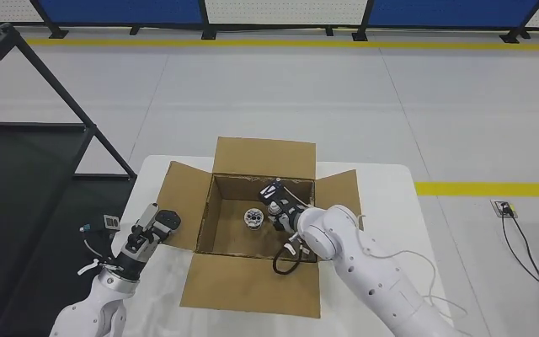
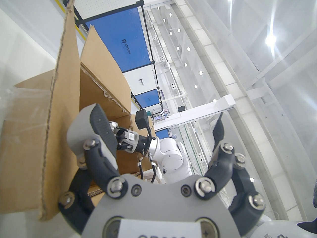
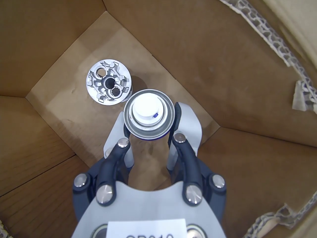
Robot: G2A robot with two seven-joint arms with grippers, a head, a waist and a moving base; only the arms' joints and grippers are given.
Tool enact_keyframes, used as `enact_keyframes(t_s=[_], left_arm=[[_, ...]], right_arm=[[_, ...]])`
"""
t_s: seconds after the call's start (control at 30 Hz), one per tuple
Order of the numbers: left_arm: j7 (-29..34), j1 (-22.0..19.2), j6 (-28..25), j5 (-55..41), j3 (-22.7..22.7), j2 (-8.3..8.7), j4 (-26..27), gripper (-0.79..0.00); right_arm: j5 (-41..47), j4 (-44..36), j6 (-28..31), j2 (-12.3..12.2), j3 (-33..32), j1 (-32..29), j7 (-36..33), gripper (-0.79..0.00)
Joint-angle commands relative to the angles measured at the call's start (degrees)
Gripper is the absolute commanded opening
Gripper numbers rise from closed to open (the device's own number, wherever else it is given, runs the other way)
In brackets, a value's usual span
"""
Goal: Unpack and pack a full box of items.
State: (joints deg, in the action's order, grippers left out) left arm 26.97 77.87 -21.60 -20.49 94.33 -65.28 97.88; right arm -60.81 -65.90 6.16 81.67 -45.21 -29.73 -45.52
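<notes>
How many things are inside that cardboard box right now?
2: a metal spool standing on the box floor, and beside it a can between the right gripper's fingers. The right arm may hide more.

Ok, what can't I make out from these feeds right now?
Can base: the right wrist view looks straight down, so the can's own top hides whether it rests on the box floor. In the top view the right arm covers it.
Metal part: too small in the top view for detail.
Box interior: blocked by a cardboard flap in the left wrist view.
</notes>
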Motion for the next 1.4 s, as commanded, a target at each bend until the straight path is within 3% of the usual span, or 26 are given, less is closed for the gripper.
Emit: enact_keyframes(t_s=[0.0, 0.13, 0.53, 0.6, 0.77, 0.93, 1.07, 1.37], left_arm=[[0.0, 0.0, 0.0, 0.0, 0.0, 0.0, 0.0, 0.0], [0.0, 0.0, 0.0, 0.0, 0.0, 0.0, 0.0, 0.0], [0.0, 0.0, 0.0, 0.0, 0.0, 0.0, 0.0, 0.0], [0.0, 0.0, 0.0, 0.0, 0.0, 0.0, 0.0, 0.0], [0.0, 0.0, 0.0, 0.0, 0.0, 0.0, 0.0, 0.0], [0.0, 0.0, 0.0, 0.0, 0.0, 0.0, 0.0, 0.0], [0.0, 0.0, 0.0, 0.0, 0.0, 0.0, 0.0, 0.0], [0.0, 0.0, 0.0, 0.0, 0.0, 0.0, 0.0, 0.0]], right_arm=[[0.1, 0.5, 0.1, 0.2, -0.1, 0.2, 0.2, -0.529], [0.2, 1.2, 0.6, 0.5, -0.2, 0.5, 0.2, -0.449], [-0.8, -0.3, 1.8, 0.3, -2.0, -0.7, -1.3, -0.394], [-1.1, -0.9, 2.0, 0.2, -2.4, -1.1, -1.8, -0.308], [-1.8, -3.6, 2.5, -0.2, -3.8, -2.4, -2.6, -0.194], [-2.9, -7.3, 2.9, -0.9, -5.7, -4.4, -3.3, 0.0], [-2.7, -12.1, 4.1, -1.6, -8.1, -6.6, -3.5, 0.0], [3.4, -29.6, 12.6, -4.2, -17.8, -16.8, -0.7, 0.0]])
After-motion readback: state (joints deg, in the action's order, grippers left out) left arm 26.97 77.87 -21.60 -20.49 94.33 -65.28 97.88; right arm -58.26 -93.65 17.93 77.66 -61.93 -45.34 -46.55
